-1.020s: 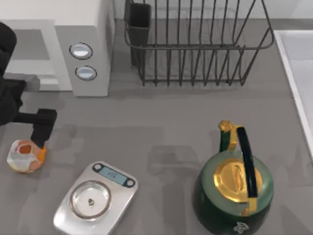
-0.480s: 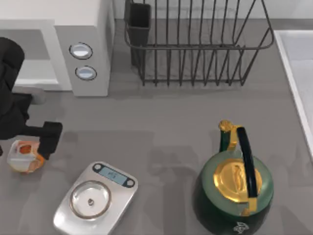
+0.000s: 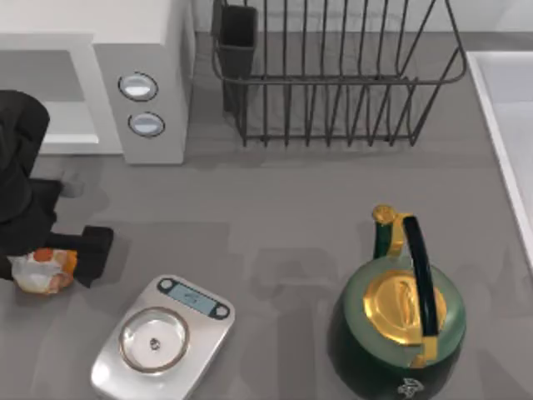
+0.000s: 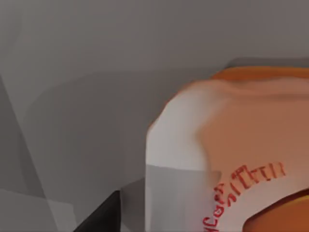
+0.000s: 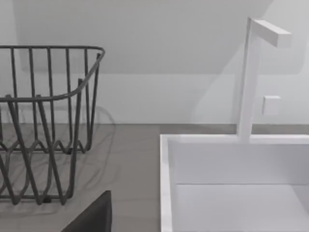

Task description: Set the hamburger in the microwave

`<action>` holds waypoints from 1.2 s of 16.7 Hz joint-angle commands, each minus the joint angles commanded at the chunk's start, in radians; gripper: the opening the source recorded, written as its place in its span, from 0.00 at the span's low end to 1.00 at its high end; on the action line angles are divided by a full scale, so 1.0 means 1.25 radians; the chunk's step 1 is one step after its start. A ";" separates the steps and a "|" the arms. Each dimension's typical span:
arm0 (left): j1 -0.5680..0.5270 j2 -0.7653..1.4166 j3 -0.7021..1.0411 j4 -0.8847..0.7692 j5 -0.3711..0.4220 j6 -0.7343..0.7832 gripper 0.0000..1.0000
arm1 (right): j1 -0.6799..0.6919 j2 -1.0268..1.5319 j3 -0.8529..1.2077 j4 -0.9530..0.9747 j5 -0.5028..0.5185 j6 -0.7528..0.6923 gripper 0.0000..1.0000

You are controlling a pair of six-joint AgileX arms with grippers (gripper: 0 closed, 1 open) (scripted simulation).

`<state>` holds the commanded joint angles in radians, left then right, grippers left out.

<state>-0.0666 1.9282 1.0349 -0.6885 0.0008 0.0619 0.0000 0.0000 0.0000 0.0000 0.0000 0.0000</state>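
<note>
surface: plain grey table | back left: white microwave, knobs facing front | back middle: dark wire dish rack just beside it | front left: silver kitchen scale, sitting skewed | front right: green and gold kettle | far right edge: white sink

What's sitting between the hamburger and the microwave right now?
In the top view, the left arm's dark body covers the table between the hamburger and the microwave.
</note>
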 joint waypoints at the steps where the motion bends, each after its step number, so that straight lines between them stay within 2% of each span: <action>1: 0.002 0.009 0.004 0.007 0.000 0.003 1.00 | 0.000 0.000 0.000 0.000 0.000 0.000 1.00; 6: 0.003 0.013 0.006 0.009 0.000 0.004 1.00 | 0.000 0.000 0.000 0.000 0.000 0.000 1.00; 19: 0.003 0.013 0.006 0.009 0.000 0.004 0.02 | 0.000 0.000 0.000 0.000 0.000 0.000 1.00; 20: 0.003 0.013 0.006 0.009 0.000 0.004 0.00 | 0.000 0.000 0.000 0.000 0.000 0.000 1.00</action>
<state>-0.0624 1.9444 1.0428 -0.6768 0.0003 0.0668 0.0000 0.0000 0.0000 0.0000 0.0000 0.0000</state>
